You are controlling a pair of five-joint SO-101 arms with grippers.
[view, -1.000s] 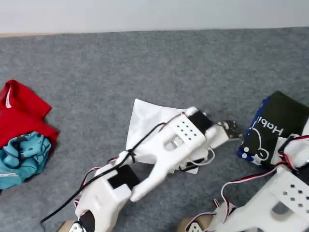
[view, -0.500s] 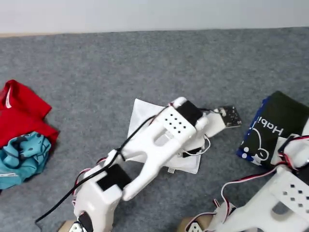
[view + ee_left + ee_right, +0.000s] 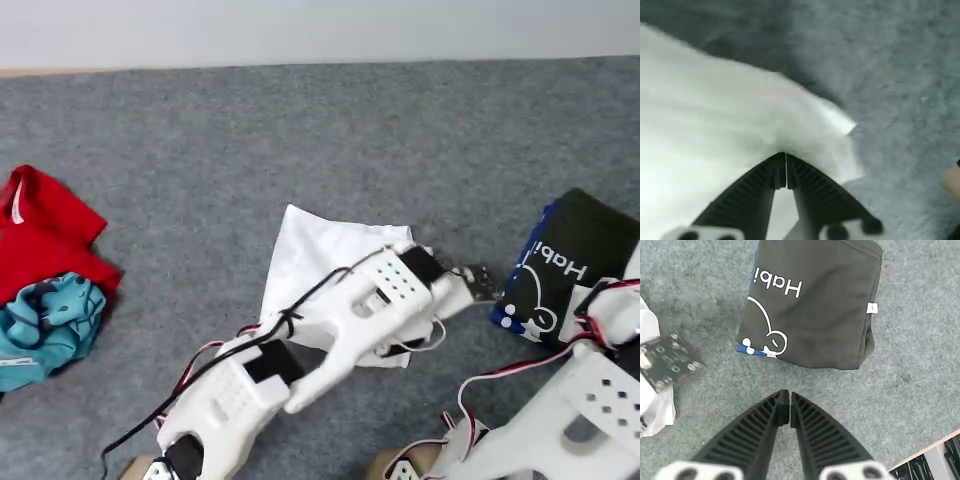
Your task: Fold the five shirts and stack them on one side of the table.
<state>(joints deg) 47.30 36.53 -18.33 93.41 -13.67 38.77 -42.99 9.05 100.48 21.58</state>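
Note:
A white shirt (image 3: 320, 255) lies folded mid-table, partly under my left arm (image 3: 370, 300). In the left wrist view my left gripper (image 3: 785, 167) is shut with its tips pinching the white shirt (image 3: 715, 135) near a corner. A folded black shirt (image 3: 575, 260) with white print rests on a blue one (image 3: 510, 318) at the right. My right gripper (image 3: 790, 407) hangs shut and empty over bare table just short of the black shirt (image 3: 810, 310). A red shirt (image 3: 40, 230) and a teal shirt (image 3: 45, 320) lie bunched at the left edge.
The grey felt table (image 3: 330, 130) runs to a pale wall at the back. The left arm's wrist camera board (image 3: 667, 362) sits close to the black shirt's edge. My right arm's body (image 3: 590, 400) fills the near right corner.
The left arm came down a little and its gripper closed. The white shirt's shape shifted with it. The right arm has kept still.

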